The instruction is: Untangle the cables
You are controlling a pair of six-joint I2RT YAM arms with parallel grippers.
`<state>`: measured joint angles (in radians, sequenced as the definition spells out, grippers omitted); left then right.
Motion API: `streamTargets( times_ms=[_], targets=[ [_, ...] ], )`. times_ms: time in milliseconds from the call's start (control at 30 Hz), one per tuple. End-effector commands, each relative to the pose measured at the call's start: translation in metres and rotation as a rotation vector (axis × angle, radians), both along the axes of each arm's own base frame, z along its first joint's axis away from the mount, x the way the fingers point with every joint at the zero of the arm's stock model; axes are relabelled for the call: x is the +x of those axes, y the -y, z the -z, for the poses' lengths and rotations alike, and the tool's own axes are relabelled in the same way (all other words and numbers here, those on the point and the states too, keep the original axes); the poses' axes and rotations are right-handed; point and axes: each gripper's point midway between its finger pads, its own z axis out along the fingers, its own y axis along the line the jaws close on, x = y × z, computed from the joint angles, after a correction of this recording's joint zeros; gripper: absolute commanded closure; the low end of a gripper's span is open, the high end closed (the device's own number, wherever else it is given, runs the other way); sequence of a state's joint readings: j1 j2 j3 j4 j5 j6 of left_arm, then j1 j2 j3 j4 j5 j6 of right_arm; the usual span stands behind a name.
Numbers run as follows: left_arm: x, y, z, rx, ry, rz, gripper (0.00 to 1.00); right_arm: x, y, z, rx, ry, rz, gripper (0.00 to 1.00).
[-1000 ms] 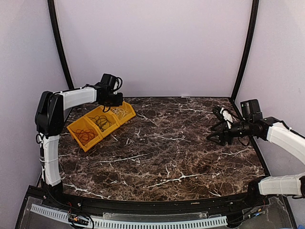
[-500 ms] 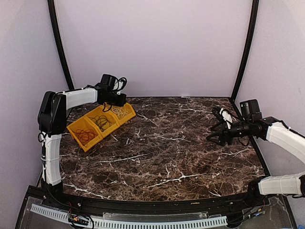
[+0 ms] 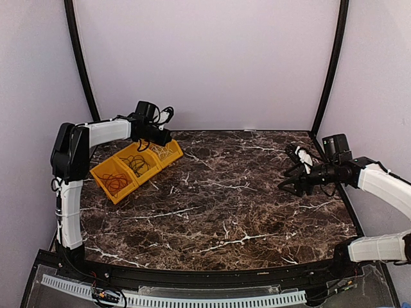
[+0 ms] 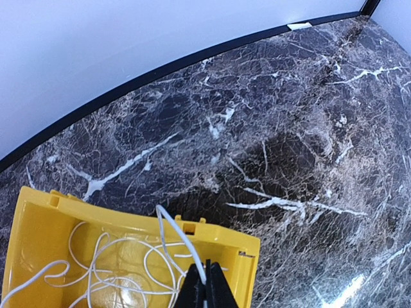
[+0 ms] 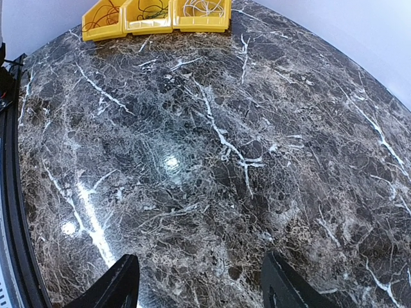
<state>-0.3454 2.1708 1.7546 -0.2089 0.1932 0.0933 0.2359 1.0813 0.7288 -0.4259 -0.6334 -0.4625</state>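
Yellow plastic bins (image 3: 96, 173), three in a row, sit on a dark marble surface (image 3: 225, 218) under the left arm. That arm reaches forward with its forearm about level, and the left hand (image 4: 207, 292) is poised over the end bin farthest from the arm's base. The hand's fingers are pinched fully together on a strand of the white cable (image 4: 182, 239), which rises from a loose coil in the bin directly below. One black cable (image 3: 138, 165) lies in the middle bin and one red-orange cable (image 3: 115, 183) in the third, both back toward the arm's base. The right arm stretches low on the opposite side. The right hand (image 3: 290, 178) hovers above bare surface with its fingers spread wide, holding nothing, well apart from all three cables.
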Motion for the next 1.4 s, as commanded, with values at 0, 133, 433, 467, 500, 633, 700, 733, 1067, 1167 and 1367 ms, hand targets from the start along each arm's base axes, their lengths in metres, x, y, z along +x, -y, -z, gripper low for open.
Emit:
streamTargets(
  times_ms=[0, 133, 433, 467, 500, 633, 700, 733, 1067, 1167, 1367],
  targets=[
    [-0.005, -0.023, -0.01, 0.037, 0.001, -0.022, 1.0, 0.003, 0.001, 0.0, -0.001, 0.026, -0.002, 0.33],
    [-0.008, -0.042, -0.004, 0.041, -0.036, -0.063, 1.0, 0.002, 0.0, 0.0, 0.002, 0.019, -0.009, 0.33],
    [-0.015, -0.056, -0.009, 0.047, -0.063, -0.136, 0.67, 0.002, -0.001, -0.003, 0.007, 0.026, -0.014, 0.33],
    [-0.015, -0.058, -0.015, 0.05, -0.053, -0.147, 0.65, 0.001, -0.001, -0.004, 0.008, 0.03, -0.013, 0.33],
    [-0.017, -0.058, -0.016, 0.048, -0.052, -0.152, 0.64, 0.001, -0.001, -0.005, 0.008, 0.033, -0.013, 0.33],
    [-0.023, -0.064, -0.037, 0.042, -0.02, -0.174, 0.59, 0.001, 0.0, -0.007, 0.011, 0.04, -0.01, 0.33],
    [-0.029, -0.068, -0.054, 0.038, 0.001, -0.189, 0.57, 0.002, -0.001, -0.01, 0.013, 0.045, -0.009, 0.33],
    [-0.033, -0.07, -0.055, 0.042, -0.001, -0.193, 0.56, 0.003, -0.001, -0.013, 0.013, 0.049, -0.005, 0.33],
    [-0.1, -0.097, -0.113, -0.023, 0.071, -0.272, 0.52, 0.062, 0.013, -0.086, -0.076, 0.186, 0.139, 0.33],
    [-0.125, -0.1, -0.145, -0.114, 0.119, -0.288, 0.52, 0.091, 0.017, -0.117, -0.072, 0.208, 0.224, 0.3],
    [-0.166, -0.108, -0.156, -0.209, 0.233, -0.282, 0.36, 0.152, 0.058, -0.171, 0.023, 0.305, 0.649, 0.01]
  ],
)
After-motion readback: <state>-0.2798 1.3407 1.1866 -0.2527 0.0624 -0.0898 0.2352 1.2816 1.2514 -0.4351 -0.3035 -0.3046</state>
